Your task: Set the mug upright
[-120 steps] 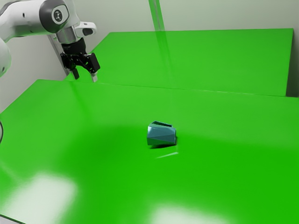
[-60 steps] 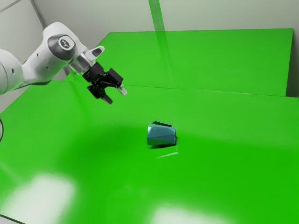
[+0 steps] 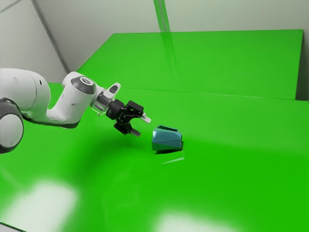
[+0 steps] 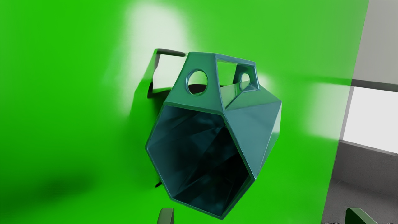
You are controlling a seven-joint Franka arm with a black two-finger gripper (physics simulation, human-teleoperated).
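My gripper (image 3: 145, 126) hangs tilted above the table, just to the exterior view's left of the mug, its fingers apart with nothing between them. The faceted teal mug (image 3: 167, 139) lies on its side on the green table. In the wrist view the mug (image 4: 252, 124) turns its dark hollow mouth toward my hand, and its angular handle with round holes stands out from one side. The two fingertips of the gripper (image 4: 261, 216) are wide apart at the bottom edge, not touching the mug.
The glossy green table (image 3: 231, 193) spreads around the mug, with bright reflections on its surface. Behind it in the exterior view is another green panel (image 3: 217, 63) against a pale wall. A table edge borders grey and white surroundings in the wrist view.
From the upper left of the exterior view, my gripper has come down and across toward the mug, tilting from pointing downward to a slant. The mug has not moved.
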